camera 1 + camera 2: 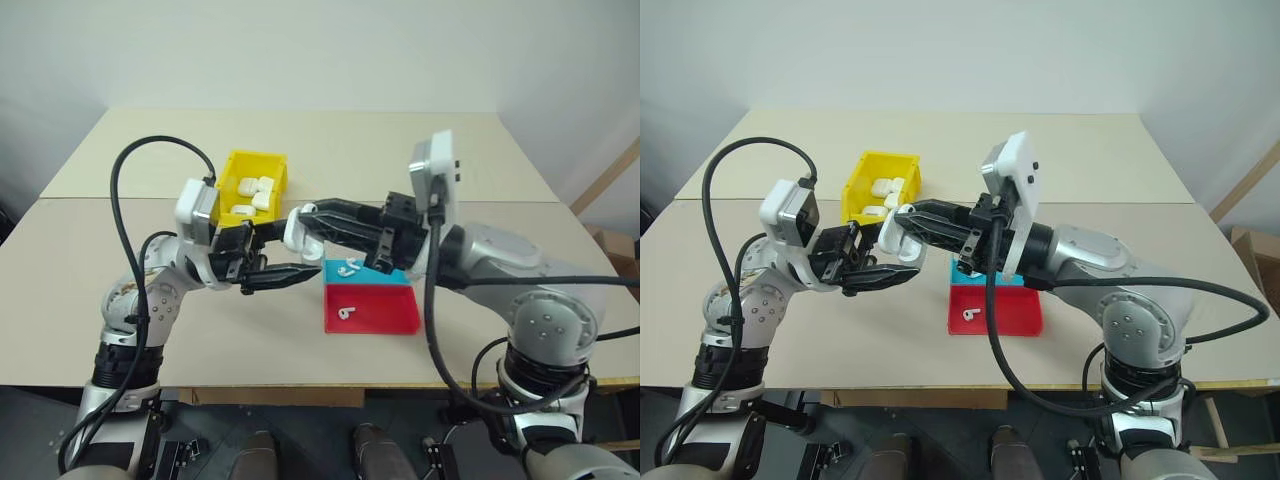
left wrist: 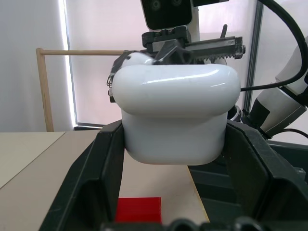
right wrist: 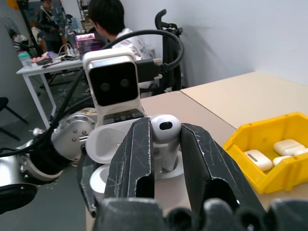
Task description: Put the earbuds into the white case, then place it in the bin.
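Left pincer (image 2: 173,192) pinching the open white case (image 2: 175,113); right pincer (image 3: 166,139) pinching an earbud (image 3: 165,130) above its opening

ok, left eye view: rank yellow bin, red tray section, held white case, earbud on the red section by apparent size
1. red tray section
2. yellow bin, close to the red section; it sits farther back, so unsure
3. white case
4. earbud

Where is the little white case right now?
The white case is up above the table, clamped in the left gripper, with the right gripper holding an earbud at its open top.
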